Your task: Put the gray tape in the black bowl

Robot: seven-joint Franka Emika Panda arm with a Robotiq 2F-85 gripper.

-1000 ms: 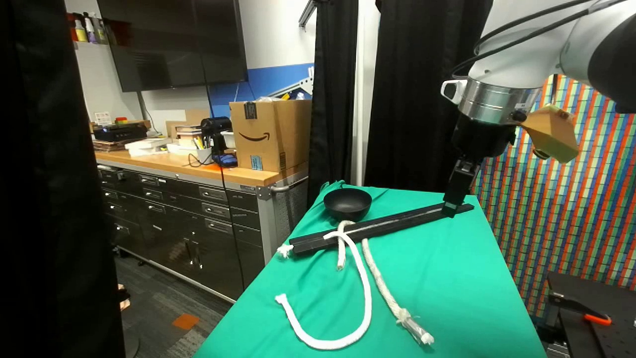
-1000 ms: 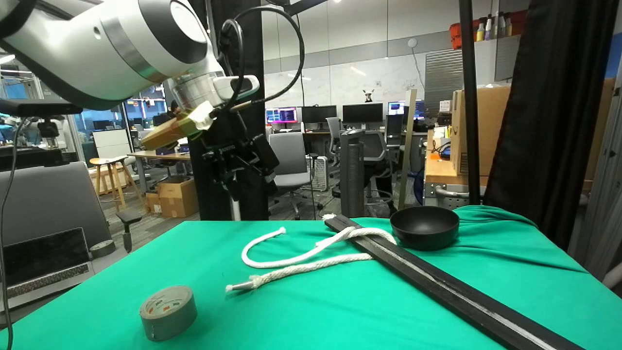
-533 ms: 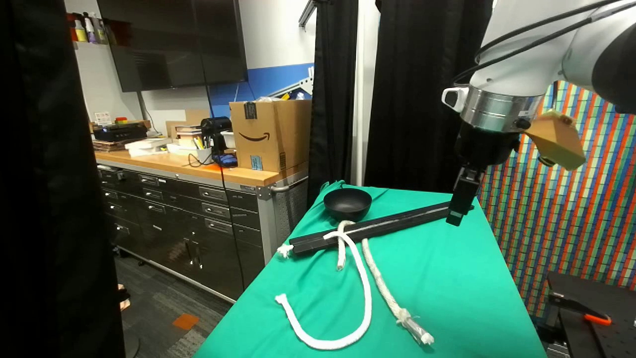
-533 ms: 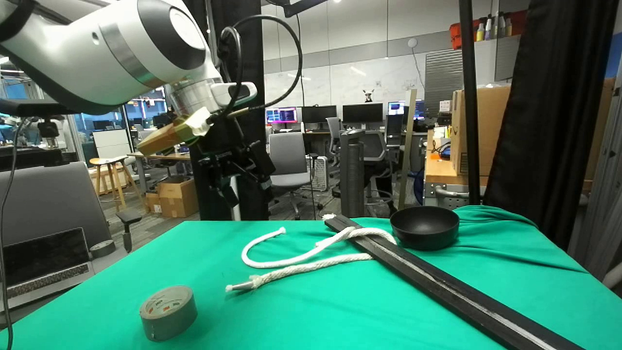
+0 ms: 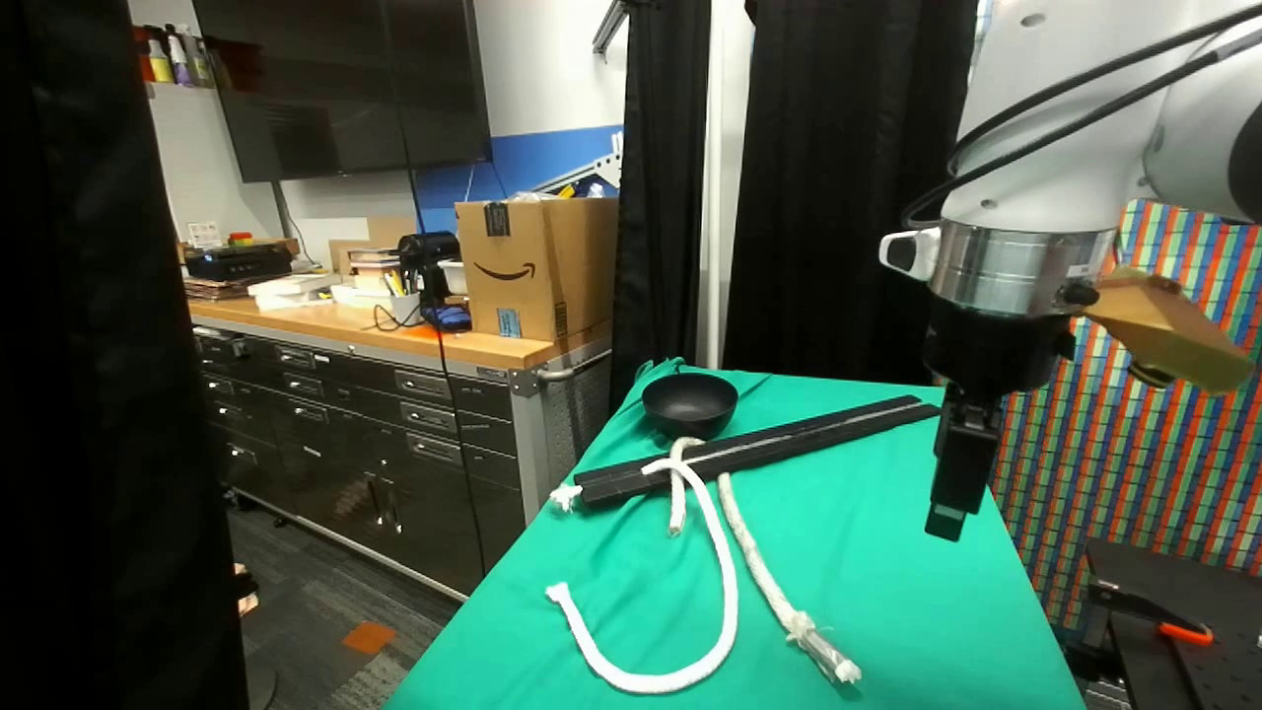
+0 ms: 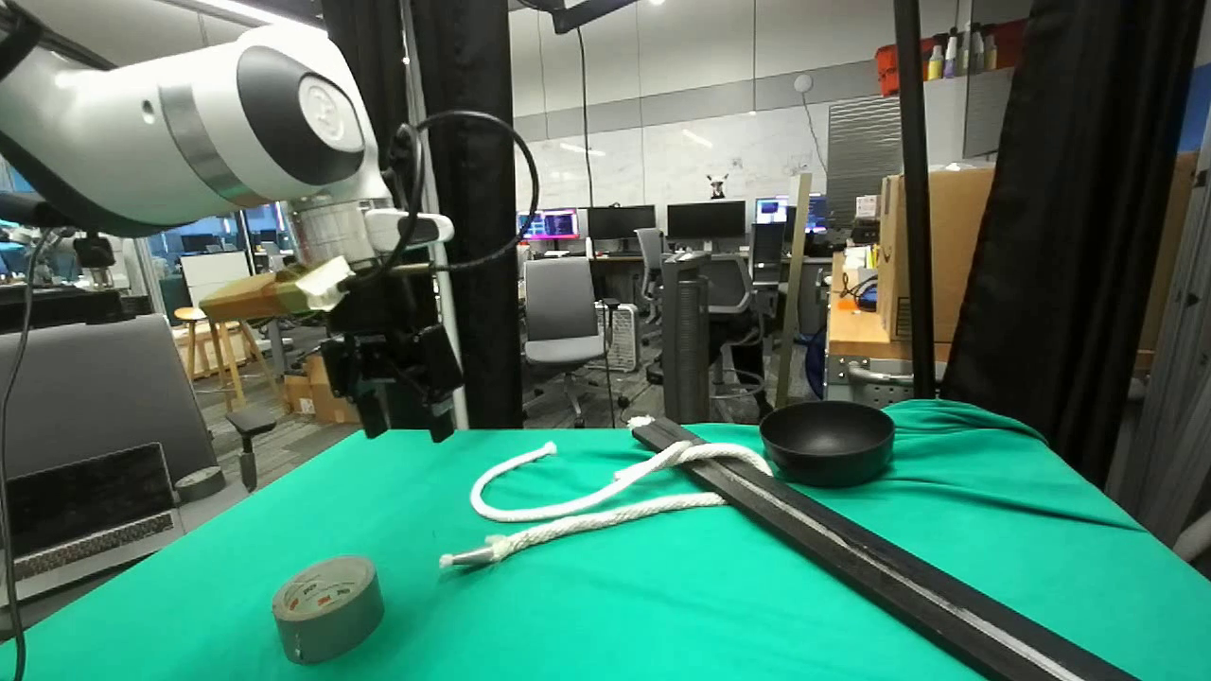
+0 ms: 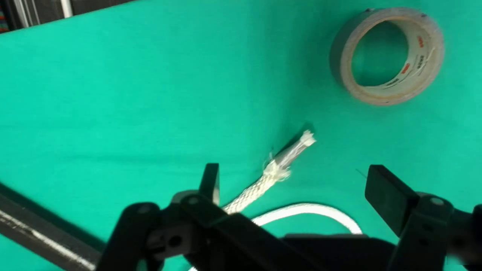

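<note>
The gray tape [image 6: 331,619] lies flat on the green cloth at the near left in an exterior view. It shows at the upper right in the wrist view [image 7: 433,56]; a further exterior view does not show it. The black bowl [image 5: 690,406] stands upright at the table's far end, and it also shows at the right in an exterior view [image 6: 828,459]. My gripper [image 6: 409,427] is open and empty, pointing down above the cloth. In the wrist view its fingers [image 7: 293,167] are wide apart, with the tape beyond the right finger. It also hangs at the right in an exterior view [image 5: 946,521].
A long black rod [image 6: 851,549] lies across the cloth beside the bowl. White rope [image 6: 587,515] passes over the rod and lies between bowl and tape; in the wrist view a rope end [image 7: 260,188] lies below the fingers. A laptop [image 6: 85,511] is off the table's left side.
My gripper has come down and moved away from the bowl and rod, toward the tape's side of the table. The wrist has turned more upright. The tape, bowl, rod and rope have not moved.
</note>
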